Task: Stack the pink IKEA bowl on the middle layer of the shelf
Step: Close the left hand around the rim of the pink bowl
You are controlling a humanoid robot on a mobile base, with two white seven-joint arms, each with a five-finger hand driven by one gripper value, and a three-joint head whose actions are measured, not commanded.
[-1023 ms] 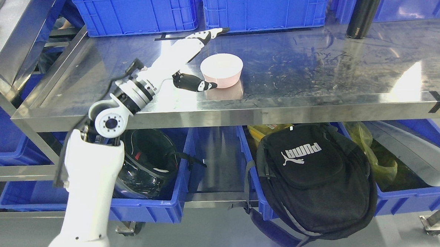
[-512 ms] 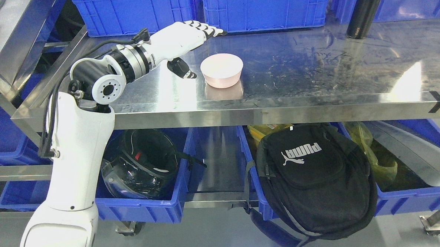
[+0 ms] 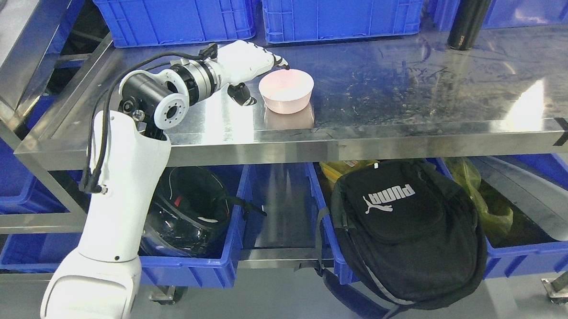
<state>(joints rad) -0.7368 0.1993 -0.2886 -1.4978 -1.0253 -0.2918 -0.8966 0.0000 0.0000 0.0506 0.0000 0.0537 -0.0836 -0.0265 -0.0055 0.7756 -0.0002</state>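
Observation:
A pink bowl (image 3: 286, 90) stands upright on the steel middle shelf (image 3: 396, 92), a little left of its centre. My left hand (image 3: 261, 76) hovers just to the bowl's left, palm down. Its fingers (image 3: 279, 62) curve over the bowl's far left rim, with a fingertip touching or nearly touching it. The thumb (image 3: 241, 93) hangs down beside the bowl's left wall, a small gap between them. The hand holds nothing. No second bowl shows anywhere in the picture.
Blue crates (image 3: 344, 8) line the back of the shelf, and a black bottle (image 3: 469, 14) stands at the back right. Below are blue bins holding a black helmet (image 3: 190, 211), a black backpack (image 3: 402, 231) and a yellow bag (image 3: 482, 203).
My left arm moved down and right over the shelf. The hand turned palm down and its fingers came forward to the bowl's far rim. The bowl has not moved.

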